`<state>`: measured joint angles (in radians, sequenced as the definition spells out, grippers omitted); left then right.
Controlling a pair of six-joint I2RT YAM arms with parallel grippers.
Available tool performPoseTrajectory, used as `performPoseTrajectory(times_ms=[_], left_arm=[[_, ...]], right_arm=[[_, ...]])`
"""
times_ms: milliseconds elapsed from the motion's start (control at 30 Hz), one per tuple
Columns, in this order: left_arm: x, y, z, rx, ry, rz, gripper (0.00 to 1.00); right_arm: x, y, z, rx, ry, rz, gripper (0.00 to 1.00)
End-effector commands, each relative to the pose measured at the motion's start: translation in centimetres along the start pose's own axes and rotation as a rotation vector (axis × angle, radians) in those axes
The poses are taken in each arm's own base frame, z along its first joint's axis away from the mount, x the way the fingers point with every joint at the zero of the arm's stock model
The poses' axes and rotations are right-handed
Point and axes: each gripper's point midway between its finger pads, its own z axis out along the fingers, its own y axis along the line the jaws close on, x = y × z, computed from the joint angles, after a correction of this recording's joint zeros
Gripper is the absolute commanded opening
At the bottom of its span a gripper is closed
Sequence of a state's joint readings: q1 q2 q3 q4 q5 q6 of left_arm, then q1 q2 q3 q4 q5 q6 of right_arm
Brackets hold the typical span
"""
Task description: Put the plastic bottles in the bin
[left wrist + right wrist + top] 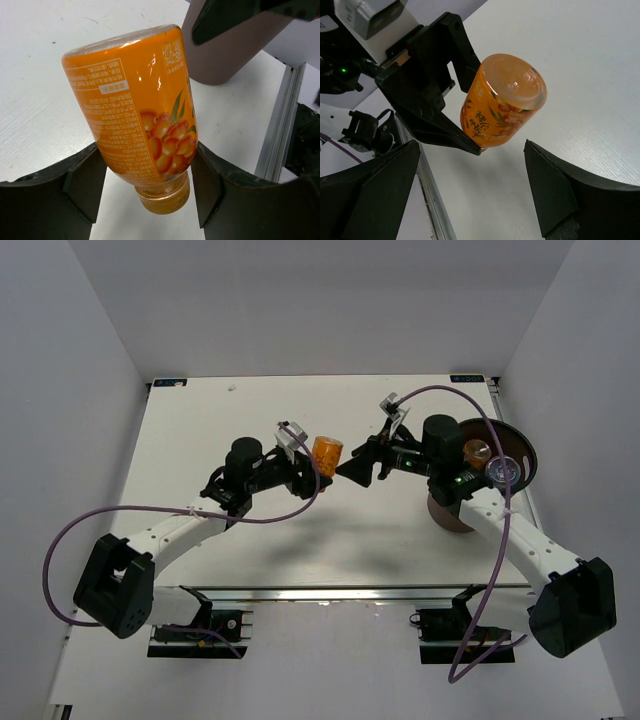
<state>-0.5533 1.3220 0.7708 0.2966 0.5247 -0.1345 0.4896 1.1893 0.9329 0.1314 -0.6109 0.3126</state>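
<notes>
Left hand (147, 172) clamped on orange bottle (140, 100), berry-print label, right hand (472, 185) wide open, empty

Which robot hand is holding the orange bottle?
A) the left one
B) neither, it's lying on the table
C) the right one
A: the left gripper is shut on the orange bottle, squeezing both its sides, while the right gripper is open and not touching it.
</notes>
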Motion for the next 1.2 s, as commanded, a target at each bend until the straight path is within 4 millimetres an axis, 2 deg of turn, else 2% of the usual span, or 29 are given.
performPoseTrajectory(times_ms=[0,267,333,533,733,833,867,933,967,1000,1067,1167], left_arm=[[-2.1,-2.0,-0.9,0.069,-0.061,0.047,0.16],[-3.2,-3.9,-1.8,0.139,-0.109,0.055,0.15],[-3.6,-4.4,-1.9,0.161,-0.125,0.053,0.15],[-3.3,-5.0,-1.7,0.19,-0.114,0.031,0.16],[-3.1,-5.3,-1.6,0.206,-0.104,0.028,0.16],[-3.0,-5.5,-1.8,0.214,-0.103,0.026,0.16],[-3.1,-5.5,-1.8,0.211,-0.105,0.027,0.17],[-3.1,-5.4,-1.8,0.202,-0.105,0.025,0.23],[-3.2,-5.3,-1.9,0.197,-0.106,0.027,0.34],[-3.1,-5.3,-1.9,0.192,-0.103,0.023,0.5],[-3.2,-5.0,-2.0,0.168,-0.102,0.019,0.98],[-3.6,-4.3,-2.3,0.112,-0.106,0.007,0.98]], right_arm=[[-0.2,0.5,0.9,-0.025,-0.007,-0.04,0.89],[-0.5,0.5,2.3,0.0,-0.03,-0.013,0.89],[-0.5,1.1,2.7,-0.019,-0.033,-0.007,0.89],[-0.8,3.0,4.2,-0.084,-0.036,-0.023,0.89],[-1.7,3.1,4.9,-0.078,-0.086,-0.012,0.89],[-2.2,3.2,4.9,-0.072,-0.105,-0.001,0.82],[-2.2,2.9,4.9,-0.054,-0.112,0.006,0.7],[-2.4,2.6,4.7,-0.034,-0.122,0.0,0.59],[-2.8,2.2,4.4,0.006,-0.134,-0.005,0.45],[-2.9,1.9,4.2,0.03,-0.138,-0.005,0.39],[-3.7,0.9,3.4,0.116,-0.159,-0.015,0.26],[-5.1,-0.4,1.8,0.229,-0.198,-0.034,0.2]])
